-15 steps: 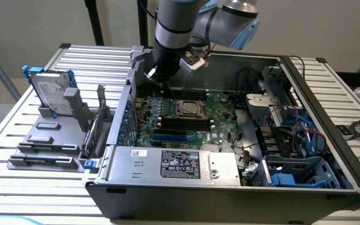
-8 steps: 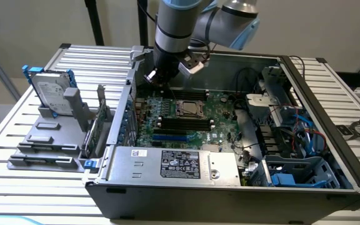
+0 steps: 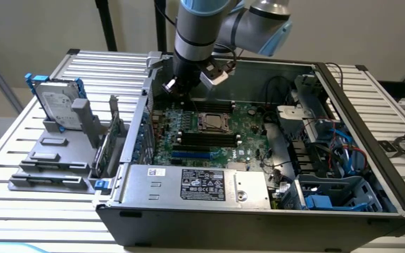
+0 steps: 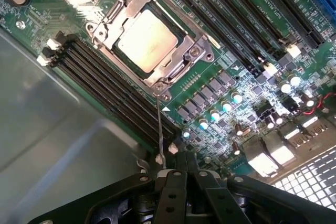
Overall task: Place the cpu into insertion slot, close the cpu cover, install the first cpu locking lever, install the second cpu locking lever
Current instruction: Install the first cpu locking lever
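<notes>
In the wrist view the cpu (image 4: 147, 40) lies silvery-tan in the insertion slot (image 4: 160, 84) on the green motherboard. The cpu cover (image 4: 107, 24), a metal frame, lies closed around it. A thin locking lever (image 4: 159, 127) runs from the socket's corner towards my gripper (image 4: 184, 158). The gripper is shut, and the lever's end sits just beside its fingertips; I cannot tell whether they touch. Another lever (image 4: 195, 22) lies flat along the socket's opposite edge. In the exterior view the gripper (image 3: 179, 90) hangs low inside the case, behind the socket (image 3: 213, 122).
Long black memory slots (image 4: 110, 100) flank the socket on both sides. Capacitors (image 4: 215, 115) stand close to the fingertips. The grey case wall (image 4: 47, 145) is beside the gripper. A silver power supply (image 3: 195, 184) fills the case's front, with cables (image 3: 329, 153) on the exterior view's right.
</notes>
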You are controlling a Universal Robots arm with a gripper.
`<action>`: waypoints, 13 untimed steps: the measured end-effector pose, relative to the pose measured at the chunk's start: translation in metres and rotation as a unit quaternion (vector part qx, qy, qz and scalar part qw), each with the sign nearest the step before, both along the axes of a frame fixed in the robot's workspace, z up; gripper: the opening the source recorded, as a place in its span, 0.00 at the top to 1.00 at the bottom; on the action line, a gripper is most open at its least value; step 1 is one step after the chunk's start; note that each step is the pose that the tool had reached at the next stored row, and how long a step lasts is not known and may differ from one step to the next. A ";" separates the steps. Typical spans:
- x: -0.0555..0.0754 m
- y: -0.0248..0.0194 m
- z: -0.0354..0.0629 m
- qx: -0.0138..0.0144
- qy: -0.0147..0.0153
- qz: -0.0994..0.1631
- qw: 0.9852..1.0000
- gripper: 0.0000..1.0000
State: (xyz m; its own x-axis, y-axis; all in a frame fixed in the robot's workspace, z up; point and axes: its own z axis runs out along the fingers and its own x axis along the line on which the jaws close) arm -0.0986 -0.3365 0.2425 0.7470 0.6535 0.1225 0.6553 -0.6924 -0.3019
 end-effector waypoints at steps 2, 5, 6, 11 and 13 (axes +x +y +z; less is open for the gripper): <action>0.001 0.0002 0.0002 0.000 0.000 -0.003 1.000 0.89; 0.003 0.0008 0.0003 0.000 0.000 -0.006 1.000 0.89; 0.004 0.0010 0.0003 0.000 0.000 -0.007 1.000 0.89; 0.009 0.0021 0.0005 0.001 0.000 -0.008 1.000 0.89; 0.012 0.0025 0.0007 0.002 0.000 -0.008 1.000 0.89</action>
